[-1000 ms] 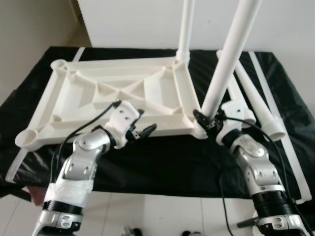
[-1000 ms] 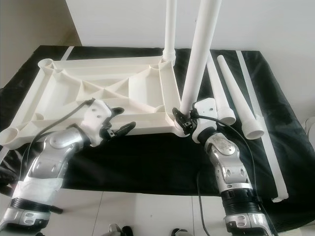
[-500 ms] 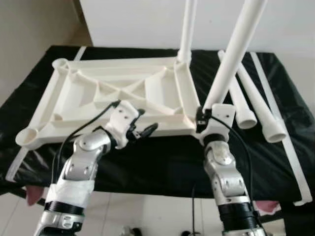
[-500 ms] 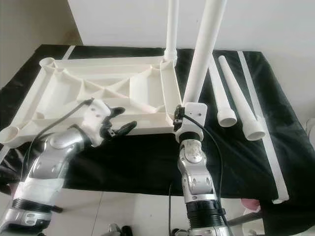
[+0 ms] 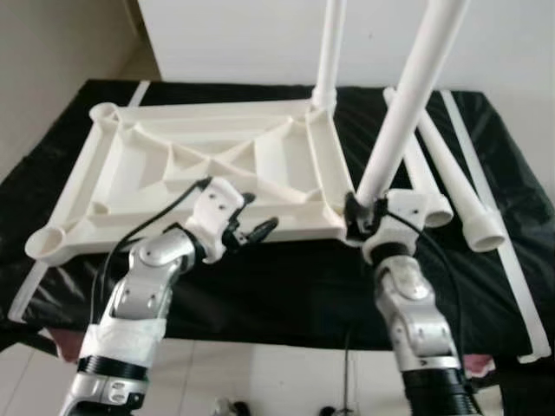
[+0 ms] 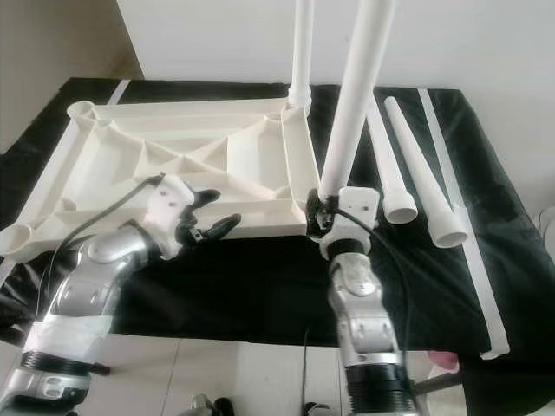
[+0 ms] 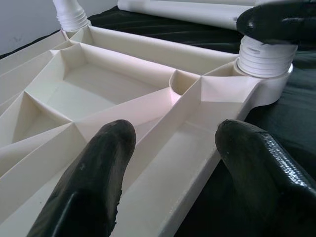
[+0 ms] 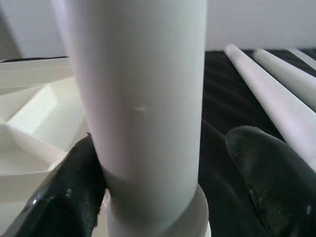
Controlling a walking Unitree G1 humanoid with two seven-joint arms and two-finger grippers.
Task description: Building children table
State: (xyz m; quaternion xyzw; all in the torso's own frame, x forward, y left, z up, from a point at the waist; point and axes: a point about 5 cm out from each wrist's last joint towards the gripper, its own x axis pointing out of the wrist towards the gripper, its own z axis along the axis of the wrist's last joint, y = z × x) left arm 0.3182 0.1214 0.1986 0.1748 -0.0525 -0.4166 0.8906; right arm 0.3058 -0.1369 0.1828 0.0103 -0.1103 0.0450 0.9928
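Upturned tabletop (image 5: pixel 199 165) laid on a cloth-covered surface (image 5: pixel 286 286)
Two legs (image 5: pixel 406 113) are stood in its right-hand corner sockets, one near, one far; two loose legs (image 5: pixel 464 195) are laid on the cloth to its right, a strip (image 5: pixel 499 251) beyond them

Head stereo views look down on the tabletop (image 5: pixel 199 165); wrist views sit close.
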